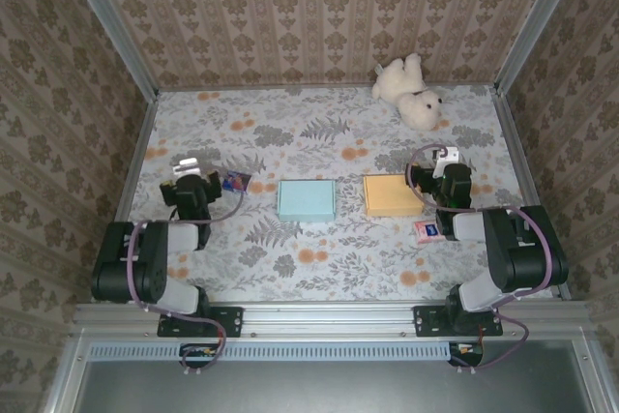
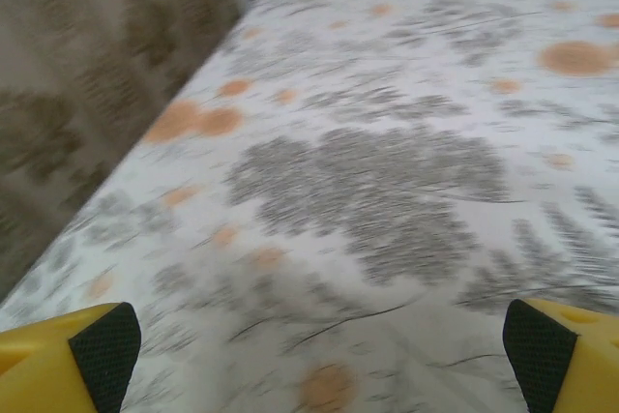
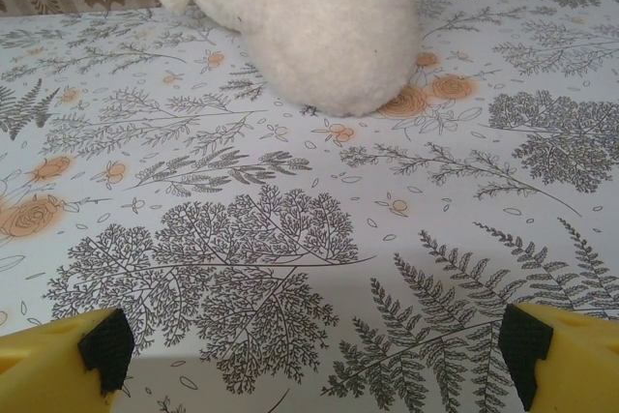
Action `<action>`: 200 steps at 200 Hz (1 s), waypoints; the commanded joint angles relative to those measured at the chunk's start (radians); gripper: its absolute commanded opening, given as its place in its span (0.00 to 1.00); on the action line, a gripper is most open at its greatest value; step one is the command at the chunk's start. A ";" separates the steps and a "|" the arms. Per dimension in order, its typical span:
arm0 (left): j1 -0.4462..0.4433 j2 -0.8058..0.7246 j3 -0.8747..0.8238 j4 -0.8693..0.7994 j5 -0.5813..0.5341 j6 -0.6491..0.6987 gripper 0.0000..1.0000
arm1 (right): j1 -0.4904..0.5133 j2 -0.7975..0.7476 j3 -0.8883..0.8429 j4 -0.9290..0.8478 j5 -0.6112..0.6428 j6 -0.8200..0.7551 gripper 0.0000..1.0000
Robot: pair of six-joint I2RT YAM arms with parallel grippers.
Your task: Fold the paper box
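A flat light blue paper box (image 1: 307, 200) lies in the middle of the floral table. A flat yellow box lies just to its right. My left gripper (image 1: 189, 169) moves low at the left, well apart from the blue box. Its yellow fingertips (image 2: 92, 355) stand wide open with only tablecloth between them. My right gripper (image 1: 447, 160) sits by the yellow box's right edge. It is also open (image 3: 314, 350), facing the plush toy, with nothing between its black pads (image 3: 104, 347).
A white plush bear (image 1: 411, 92) lies at the back right, and looms close in the right wrist view as the bear (image 3: 309, 21). One small printed card (image 1: 235, 181) lies by the left gripper, another card (image 1: 427, 230) by the right arm. Patterned walls enclose the table.
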 commanded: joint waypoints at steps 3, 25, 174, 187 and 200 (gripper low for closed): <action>-0.025 0.064 -0.024 0.232 0.150 0.150 1.00 | 0.007 -0.001 0.018 0.007 0.013 -0.014 1.00; -0.028 0.059 -0.077 0.308 0.246 0.184 1.00 | 0.008 -0.001 0.018 0.007 0.012 -0.014 1.00; 0.035 0.049 0.058 0.047 0.114 0.047 1.00 | 0.008 0.000 0.018 0.007 0.014 -0.015 1.00; 0.035 0.049 0.060 0.047 0.115 0.047 1.00 | 0.008 -0.001 0.018 0.006 0.014 -0.014 1.00; 0.035 0.049 0.059 0.047 0.116 0.047 1.00 | 0.008 0.000 0.018 0.006 0.015 -0.015 1.00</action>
